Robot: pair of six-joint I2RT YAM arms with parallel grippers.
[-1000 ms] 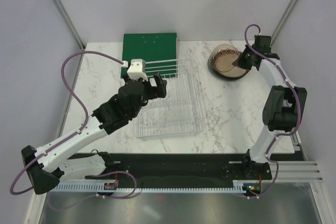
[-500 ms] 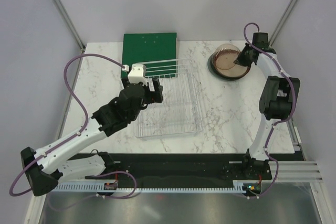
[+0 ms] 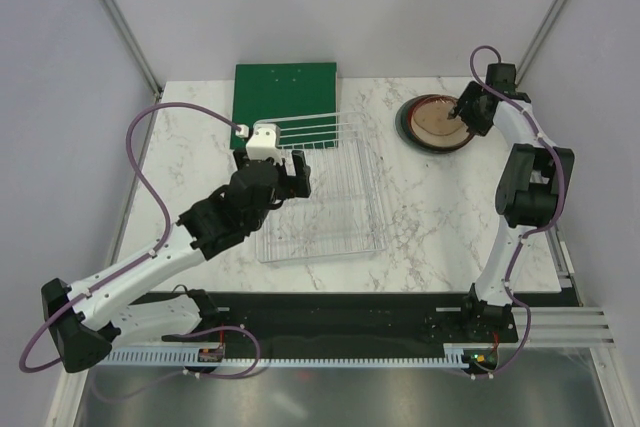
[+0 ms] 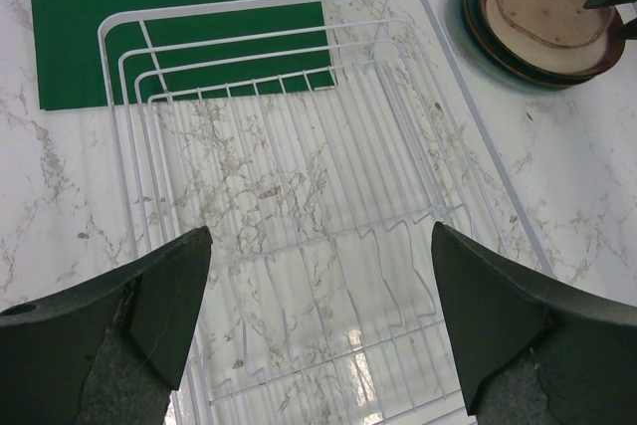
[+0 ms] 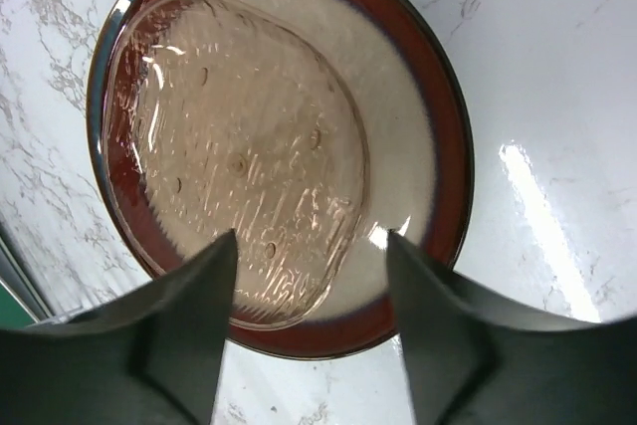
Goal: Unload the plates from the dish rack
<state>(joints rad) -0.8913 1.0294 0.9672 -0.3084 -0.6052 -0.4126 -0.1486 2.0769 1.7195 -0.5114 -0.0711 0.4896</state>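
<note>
The white wire dish rack (image 3: 322, 195) (image 4: 299, 206) lies in the middle of the table with nothing in it. The plates are stacked at the back right (image 3: 432, 125) (image 4: 537, 12). A glassy brownish-pink plate (image 5: 234, 136) lies flat and off-centre on the maroon-rimmed plate (image 5: 443, 161), and a dark teal rim (image 4: 465, 19) shows below them. My right gripper (image 3: 468, 110) (image 5: 311, 239) is open just above the stack's near edge and holds nothing. My left gripper (image 3: 285, 169) (image 4: 318, 241) hangs wide open over the rack's left part, empty.
A flat green board (image 3: 285, 95) (image 4: 169, 17) lies at the back, partly under the rack's far end. Bare marble table (image 3: 440, 217) lies between rack and plates. The enclosure walls stand close behind the stack and on both sides.
My right gripper has opened and let go of the brownish-pink plate, which went from tilted to flat on the stack. The left arm has shifted only slightly.
</note>
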